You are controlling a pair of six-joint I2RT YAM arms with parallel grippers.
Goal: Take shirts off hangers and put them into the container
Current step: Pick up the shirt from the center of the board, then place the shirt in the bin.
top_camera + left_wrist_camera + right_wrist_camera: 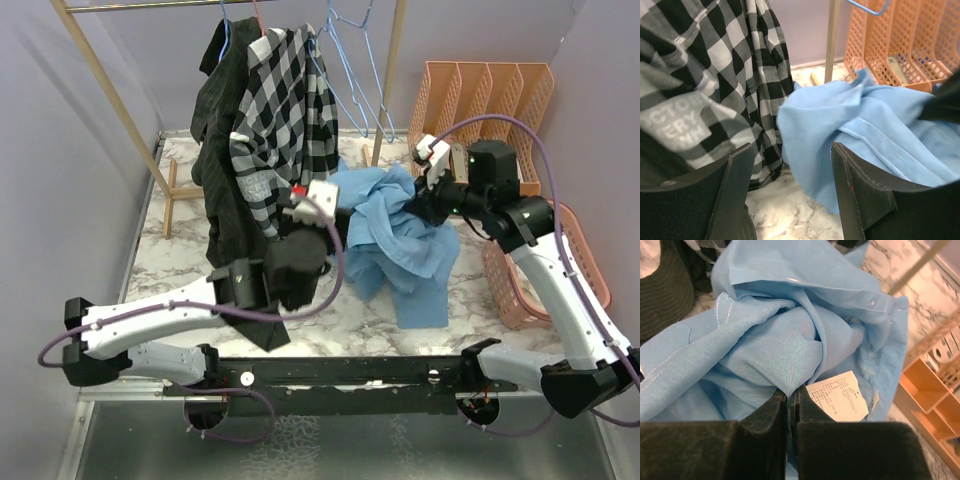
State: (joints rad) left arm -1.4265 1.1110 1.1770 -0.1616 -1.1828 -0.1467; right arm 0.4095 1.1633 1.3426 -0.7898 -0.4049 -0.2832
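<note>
The right gripper (791, 392) is squeezed tight on a fold of the soft light blue button shirt (765, 340), just beside its little white paper label (837, 395). So that claw has the shirt in its pinch.

The blue shirt is off its hanger. It hangs in a crumpled bunch from the right gripper, above the grey-and-white marble table (175, 260), in the middle, next to the right arm. It is not in the basket yet. The salmon-pink plastic basket with grid sides (515, 290) sits at the right edge of the table, partly under the right arm. I cannot see inside it well, so maybe a shirt is in there and maybe not. I see no white shirt anywhere.

The left gripper (792, 147) has its two black fingers spread apart, with nothing between them. It hovers high, between the blue shirt and the black-and-white checked shirt (285, 110).

The checked shirt hangs on the wooden rack (110, 90). Right beside it, touching it, hangs the black shirt with thin stripes (220, 170). Two thin light blue wire hangers (350, 70) dangle bare on the same rack.

So I think the job is about at the halfway point. One shirt is off and needs carrying to the basket. Two shirts must come off their hangers and go in after it.
</note>
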